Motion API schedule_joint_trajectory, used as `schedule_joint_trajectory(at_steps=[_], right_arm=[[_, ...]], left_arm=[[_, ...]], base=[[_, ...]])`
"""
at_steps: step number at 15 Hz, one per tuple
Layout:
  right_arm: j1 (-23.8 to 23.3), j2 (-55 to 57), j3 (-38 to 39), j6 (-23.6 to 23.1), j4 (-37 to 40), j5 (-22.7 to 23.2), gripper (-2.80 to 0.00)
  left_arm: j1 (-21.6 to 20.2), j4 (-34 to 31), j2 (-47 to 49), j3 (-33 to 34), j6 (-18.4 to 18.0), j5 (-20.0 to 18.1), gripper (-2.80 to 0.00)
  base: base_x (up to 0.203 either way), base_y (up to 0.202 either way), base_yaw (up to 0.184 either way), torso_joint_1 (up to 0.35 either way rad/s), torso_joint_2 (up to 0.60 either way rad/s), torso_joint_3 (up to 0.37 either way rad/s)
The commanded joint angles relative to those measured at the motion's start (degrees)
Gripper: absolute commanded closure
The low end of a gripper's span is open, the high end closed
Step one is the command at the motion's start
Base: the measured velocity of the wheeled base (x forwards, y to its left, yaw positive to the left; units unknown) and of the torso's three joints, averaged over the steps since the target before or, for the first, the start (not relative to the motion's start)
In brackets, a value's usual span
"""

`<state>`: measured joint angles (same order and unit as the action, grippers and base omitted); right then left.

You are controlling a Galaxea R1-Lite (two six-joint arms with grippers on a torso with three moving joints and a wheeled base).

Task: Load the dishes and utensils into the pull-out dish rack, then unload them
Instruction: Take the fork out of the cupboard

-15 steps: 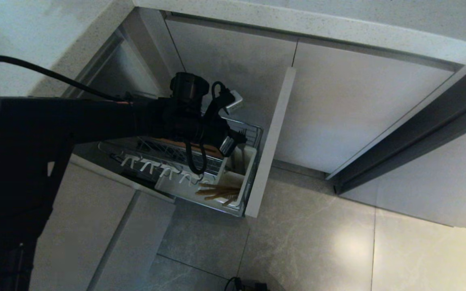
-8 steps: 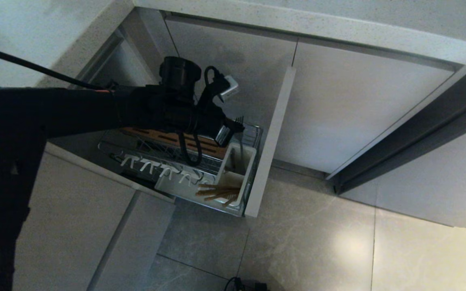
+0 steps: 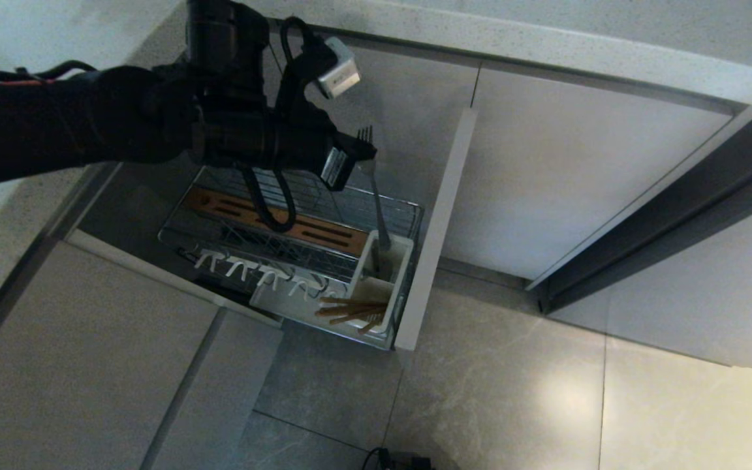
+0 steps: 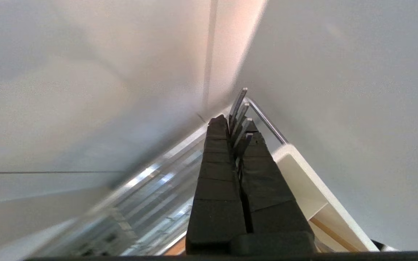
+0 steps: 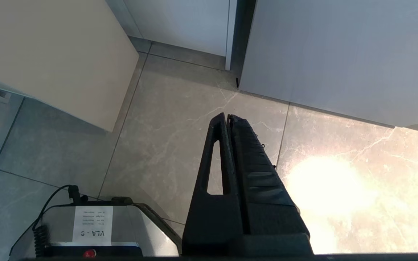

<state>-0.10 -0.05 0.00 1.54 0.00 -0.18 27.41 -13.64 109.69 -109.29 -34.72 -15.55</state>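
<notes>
My left gripper (image 3: 358,151) is shut on a metal fork (image 3: 376,202) near its tines, high above the pull-out dish rack (image 3: 376,207). The fork hangs tines up, and its lower end reaches the mouth of the back compartment of the white caddy (image 3: 403,274). In the left wrist view the tines (image 4: 241,112) stick out between the closed fingers of the left gripper (image 4: 235,127). Wooden chopsticks (image 3: 353,309) lie in the caddy's front compartment. The dishes are out of view. My right gripper (image 5: 228,116) is shut and empty, parked over the floor.
The rack's wooden strip (image 3: 265,217) and white pegs (image 3: 252,270) stand bare. Its front panel (image 3: 438,228) juts out over the tiled floor. The countertop edge (image 3: 546,46) runs above the cabinet doors. The robot's base (image 5: 93,232) sits below the right gripper.
The left arm has risen and swung back toward the countertop, drawing the fork up out of the caddy. The rack and chopsticks have not moved.
</notes>
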Motion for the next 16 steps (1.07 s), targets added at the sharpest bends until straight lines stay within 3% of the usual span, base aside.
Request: schedule_joint_trajectory(at_steps=[1, 13, 16], right_arm=[[0.0, 0.0, 0.0, 0.0, 0.0, 0.0, 0.0], [0.0, 0.0, 0.0, 0.0, 0.0, 0.0, 0.0], [0.0, 0.0, 0.0, 0.0, 0.0, 0.0, 0.0]], left_arm=[[0.5, -0.1, -4.8, 0.1, -0.3, 0.5, 0.0], [2.0, -1.9, -25.1, 0.3, 0.3, 11.9, 0.0], [-4.1, -8.4, -31.5, 0.3, 1.3, 10.8, 0.0]], base=[[0.0, 0.0, 0.0, 0.0, 0.0, 0.0], [0.0, 0.0, 0.0, 0.0, 0.0, 0.0], [0.0, 0.0, 0.0, 0.0, 0.0, 0.0]])
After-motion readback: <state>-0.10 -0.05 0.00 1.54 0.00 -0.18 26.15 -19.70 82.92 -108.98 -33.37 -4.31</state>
